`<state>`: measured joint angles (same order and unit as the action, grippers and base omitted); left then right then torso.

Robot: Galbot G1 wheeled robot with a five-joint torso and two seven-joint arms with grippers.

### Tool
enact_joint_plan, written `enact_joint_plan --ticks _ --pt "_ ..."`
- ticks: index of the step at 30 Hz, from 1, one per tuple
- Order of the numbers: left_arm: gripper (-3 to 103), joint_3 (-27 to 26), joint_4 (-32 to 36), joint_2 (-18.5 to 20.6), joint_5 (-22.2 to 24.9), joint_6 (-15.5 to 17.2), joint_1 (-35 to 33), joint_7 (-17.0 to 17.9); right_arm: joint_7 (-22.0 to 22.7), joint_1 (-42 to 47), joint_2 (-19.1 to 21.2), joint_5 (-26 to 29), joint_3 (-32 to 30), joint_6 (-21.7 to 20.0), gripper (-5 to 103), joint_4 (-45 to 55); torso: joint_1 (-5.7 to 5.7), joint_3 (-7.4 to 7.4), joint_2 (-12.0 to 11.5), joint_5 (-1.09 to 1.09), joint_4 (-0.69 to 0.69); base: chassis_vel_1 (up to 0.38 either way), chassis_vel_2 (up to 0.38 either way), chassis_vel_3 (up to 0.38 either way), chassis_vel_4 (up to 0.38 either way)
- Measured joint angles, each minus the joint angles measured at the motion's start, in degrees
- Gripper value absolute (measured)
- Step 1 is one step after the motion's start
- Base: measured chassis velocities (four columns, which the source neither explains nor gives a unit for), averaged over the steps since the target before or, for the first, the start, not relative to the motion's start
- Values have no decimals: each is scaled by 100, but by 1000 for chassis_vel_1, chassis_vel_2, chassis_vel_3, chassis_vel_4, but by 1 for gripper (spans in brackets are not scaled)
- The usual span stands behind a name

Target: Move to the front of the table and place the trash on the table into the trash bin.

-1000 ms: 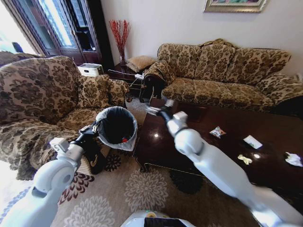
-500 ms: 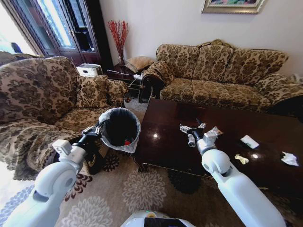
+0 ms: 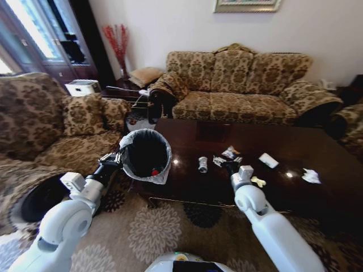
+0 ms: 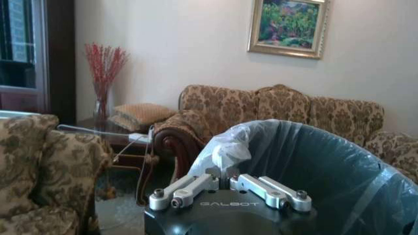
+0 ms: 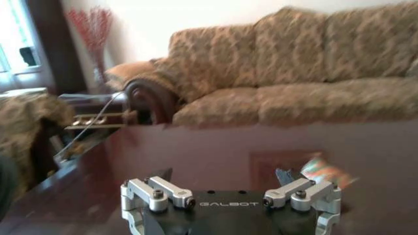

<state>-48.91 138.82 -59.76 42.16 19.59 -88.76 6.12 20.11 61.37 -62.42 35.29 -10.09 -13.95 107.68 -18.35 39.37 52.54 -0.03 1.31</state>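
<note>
The dark glossy table (image 3: 187,141) carries the trash: a crushed silvery can (image 3: 202,164), a shiny wrapper (image 3: 230,152), a white piece (image 3: 268,160), a crumpled tissue (image 3: 311,176) and a yellowish scrap (image 3: 258,182). My right gripper (image 3: 228,162) hovers low over the table between the can and the wrapper, open (image 5: 222,177), with the wrapper (image 5: 323,171) just beyond one finger. My left gripper (image 3: 117,159) holds the black trash bin (image 3: 146,153) beside the table's left end, shut (image 4: 222,172) on the bag-lined rim (image 4: 228,147). Something red lies inside the bin.
A patterned sofa (image 3: 238,85) runs behind the table and an armchair (image 3: 39,124) stands at the left. A floral rug (image 3: 153,226) covers the floor in front. A side table with a vase of red twigs (image 3: 118,45) fills the back corner.
The whole view has shifted as the camera turned. My right gripper came down lower over the table to the can and wrapper. My left gripper still holds the bin.
</note>
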Motion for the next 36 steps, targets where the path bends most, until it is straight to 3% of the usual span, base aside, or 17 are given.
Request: enact_joint_plan --ticks 4,7,13,20,28,31,34,36 --pt "3 -4 5 -15 -27 -28 -28 -36 -267 -54 -207 -163 154 204 100 -460 0 0 0 -1 8 82 57 -15 -6" --pt "3 22 -14 -6 -60 -53 -5 -108 -318 -87 -411 -366 169 345 100 -859 0 0 0 0 1 0 0 0 0" --pt "3 106 -154 9 -59 -144 121 -244 -7 -209 -753 -394 246 489 100 -1486 -1 0 0 2 -6 0 0 0 0" --pt "3 80 -197 -46 -29 -183 71 -278 -188 -380 -978 -464 378 600 100 -1863 0 0 0 1 1 0 0 0 0" --pt "3 98 -195 -34 1 -192 117 -297 -267 -550 -1268 -655 457 651 101 -2301 -1 0 0 2 -3 0 0 0 0" --pt "3 107 -227 -7 8 -200 144 -327 -273 -627 -1365 -800 462 657 87 -2486 0 0 0 2 -3 0 0 0 0" --pt "3 107 -259 0 8 -206 155 -338 -282 -658 -1399 -851 473 658 82 -2528 0 0 0 2 -2 0 0 0 0" --pt "3 107 -312 2 3 -220 161 -353 -288 -705 -1430 -933 498 668 71 -2579 -1 0 0 2 -2 0 0 0 0"
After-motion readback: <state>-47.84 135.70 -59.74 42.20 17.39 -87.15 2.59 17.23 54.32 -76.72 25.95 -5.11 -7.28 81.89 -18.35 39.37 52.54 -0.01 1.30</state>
